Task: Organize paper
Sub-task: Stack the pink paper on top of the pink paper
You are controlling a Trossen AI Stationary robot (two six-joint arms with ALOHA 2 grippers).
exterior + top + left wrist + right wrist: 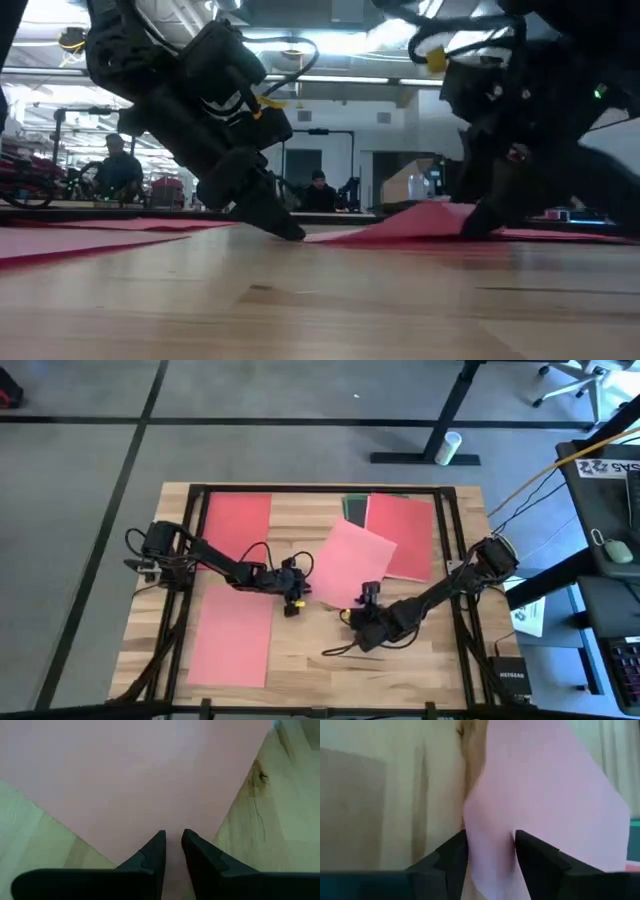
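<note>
From above, the pale wooden counter (300,650) carries several thin rectangular sheets of coloured paper. A red sheet (237,520) lies flat at upper left of the counter, a pink sheet (233,634) at lower left, and a second red sheet (402,535) at upper right, covering most of a dark green sheet (353,508) whose edge shows just left of it. A tilted pink sheet (352,563) sits in the middle, its right corner overlapping the second red sheet. The left pincer (296,596) rests at the pink sheet's lower left edge; the right pincer (370,593) sits on its lower corner. A white cup (451,447) stands on the floor in the upper right of the frame.

At counter height, the left pincer (285,230) touches the counter at centre left, and the right pincer (478,222) presses down at centre right, where the pink sheet (420,225) humps up off the wood. A seated person (118,168) shows far back at left.

In the left wrist view, the left pincer (172,851) is nearly clenched, a narrow gap between its dark fingers (152,855), tips over the pink sheet (135,775).

In the right wrist view, the right pincer (490,857) is grasping the pink sheet (540,790), whose buckled edge runs between its fingers (454,855).
</note>
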